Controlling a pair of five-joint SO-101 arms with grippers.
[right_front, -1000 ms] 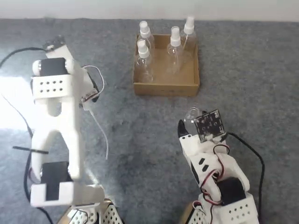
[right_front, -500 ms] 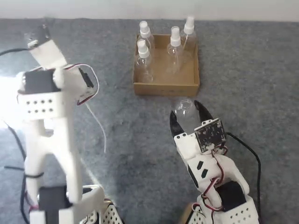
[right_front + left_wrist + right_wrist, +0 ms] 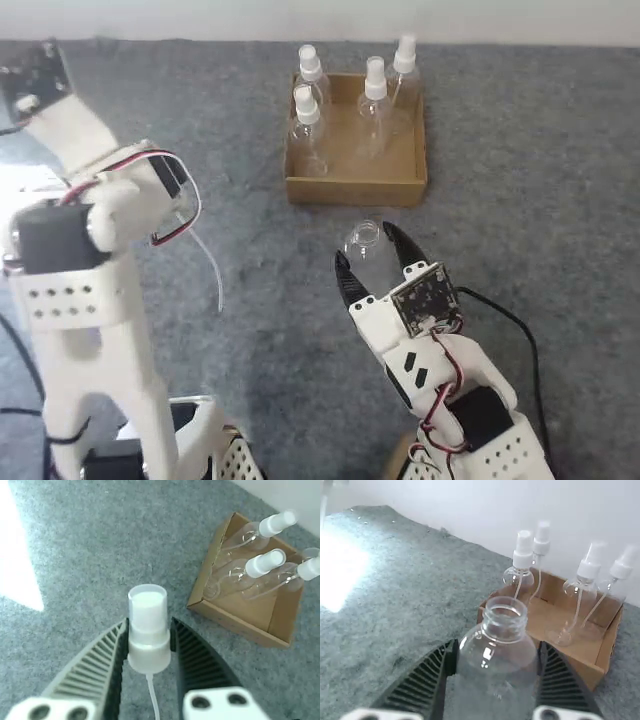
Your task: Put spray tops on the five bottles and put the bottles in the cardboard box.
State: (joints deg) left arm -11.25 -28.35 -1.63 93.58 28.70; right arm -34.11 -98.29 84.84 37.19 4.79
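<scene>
In the left wrist view my left gripper (image 3: 148, 626) is shut on a white spray top (image 3: 147, 607), held upright above the grey carpet with its thin dip tube (image 3: 152, 700) hanging down. The high view shows that tube (image 3: 211, 270) dangling beside the raised left arm. My right gripper (image 3: 372, 262) is shut on a clear uncapped bottle (image 3: 364, 243), just in front of the cardboard box (image 3: 355, 189). Seen from the right wrist, the bottle (image 3: 497, 635) stands upright between the fingers with its mouth open. Several capped bottles (image 3: 306, 112) stand in the box.
The grey carpet (image 3: 520, 150) lies bare to the right of the box and between the two arms. The box (image 3: 602, 652) has low walls. A white wall (image 3: 320, 18) runs along the far edge. Cables trail by both arm bases.
My right gripper has carried the bottle to the left, in front of the box. The left arm has risen straight up with the spray top.
</scene>
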